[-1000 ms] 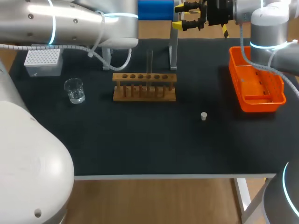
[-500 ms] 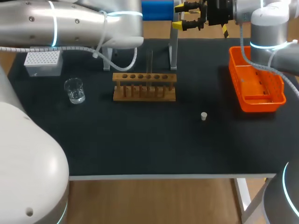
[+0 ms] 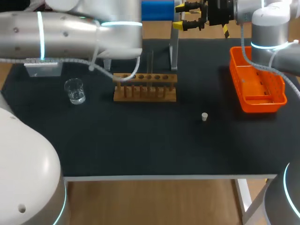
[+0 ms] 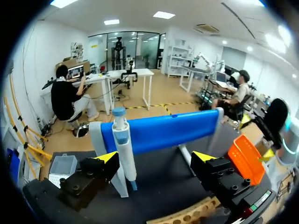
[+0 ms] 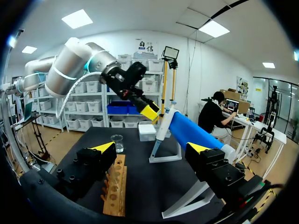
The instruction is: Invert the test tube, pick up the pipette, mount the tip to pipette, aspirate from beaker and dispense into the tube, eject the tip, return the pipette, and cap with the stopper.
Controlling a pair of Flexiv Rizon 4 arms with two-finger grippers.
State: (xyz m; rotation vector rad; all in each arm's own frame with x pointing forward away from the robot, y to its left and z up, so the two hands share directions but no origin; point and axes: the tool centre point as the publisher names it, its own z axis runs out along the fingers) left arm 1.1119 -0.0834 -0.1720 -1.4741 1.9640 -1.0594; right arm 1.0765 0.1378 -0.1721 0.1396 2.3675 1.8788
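Black table point(image 3: 140, 140) bears wooden rack point(image 3: 145, 89), beaker point(image 3: 75, 91).

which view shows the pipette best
The left wrist view: the pipette hangs on the blue stand ahead of the open left gripper, large and whole. The right wrist view shows the pipette smaller, farther off. The head view doesn't clearly show it.

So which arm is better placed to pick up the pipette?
Left. The left fingers are open with the pipette just ahead between them, on its stand. The right fingers are open too, but farther from it.
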